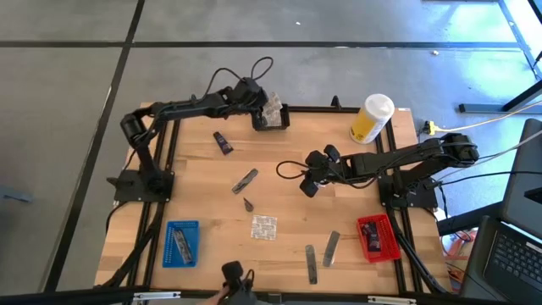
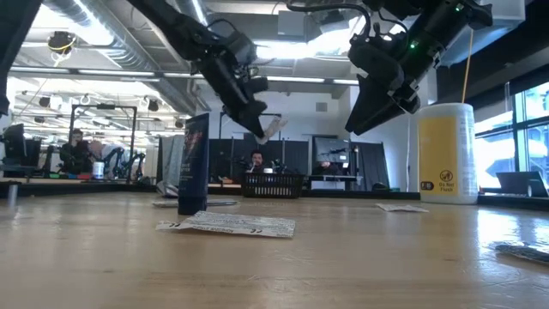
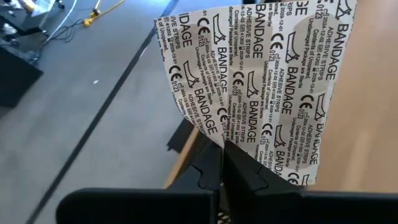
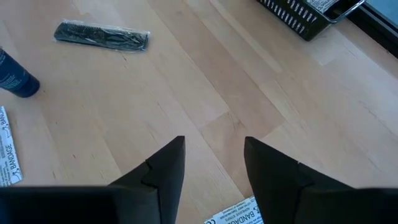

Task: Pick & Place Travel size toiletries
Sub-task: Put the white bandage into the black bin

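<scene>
High view: the left gripper (image 1: pixel 269 110) is seen at the table's far edge, over a black basket (image 1: pixel 279 119), with its fingers closed on a bandage sachet (image 1: pixel 273 106). Left wrist view shows that sachet (image 3: pixel 261 81) pinched by its lower edge between the 2 shut fingers (image 3: pixel 249 177), white foil printed all over with "BANDAGE ADHESIVE STRIPS", hanging above the table edge and the grey floor. From the low view the sachet (image 2: pixel 272 127) is seen held in the air, above the basket (image 2: pixel 272 184). The right gripper (image 1: pixel 312 182) is placed over the middle of the table, holding nothing; in the right wrist view its fingers (image 4: pixel 166 168) are spread apart above bare wood, with the corner of another sachet (image 4: pixel 239 213) just beneath them. More toiletries lie loose on the table (image 1: pixel 288 161): a second sachet (image 1: pixel 263 226) near the front centre, a purple tube (image 1: pixel 223 142) at the left, a small dark tube (image 1: pixel 247 204), a grey stick (image 1: pixel 245 180) near the middle, and 2 grey sticks (image 1: pixel 321 255) at the front right. A yellow container (image 1: pixel 372 118) stands at the far right corner. A blue tray (image 1: pixel 181 243) sits front left, a red tray (image 1: pixel 378 237) front right.
</scene>
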`<state>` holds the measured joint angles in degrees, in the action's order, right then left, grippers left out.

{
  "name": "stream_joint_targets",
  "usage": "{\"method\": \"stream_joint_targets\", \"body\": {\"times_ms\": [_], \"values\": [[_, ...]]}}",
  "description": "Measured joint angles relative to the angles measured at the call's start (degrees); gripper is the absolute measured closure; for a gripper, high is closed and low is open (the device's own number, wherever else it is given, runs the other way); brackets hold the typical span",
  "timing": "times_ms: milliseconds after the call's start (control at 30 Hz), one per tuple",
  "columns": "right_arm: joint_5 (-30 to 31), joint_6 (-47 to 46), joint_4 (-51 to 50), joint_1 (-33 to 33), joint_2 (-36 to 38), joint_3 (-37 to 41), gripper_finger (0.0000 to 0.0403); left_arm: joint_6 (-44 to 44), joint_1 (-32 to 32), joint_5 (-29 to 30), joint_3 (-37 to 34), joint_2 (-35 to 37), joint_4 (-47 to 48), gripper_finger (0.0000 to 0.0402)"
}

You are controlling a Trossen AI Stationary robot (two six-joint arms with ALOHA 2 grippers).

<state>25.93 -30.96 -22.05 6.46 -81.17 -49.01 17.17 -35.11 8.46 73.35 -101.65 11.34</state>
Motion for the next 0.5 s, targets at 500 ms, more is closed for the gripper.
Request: {"method": "stream_joint_targets", "body": {"times_ms": [500], "values": [[0.0, 0.0, 0.4, 0.0, 0.0, 0.0, 0.0257, 7.0, -0.1, 6.1, 0.9, -9.2, 0.6, 0.0398]]}}
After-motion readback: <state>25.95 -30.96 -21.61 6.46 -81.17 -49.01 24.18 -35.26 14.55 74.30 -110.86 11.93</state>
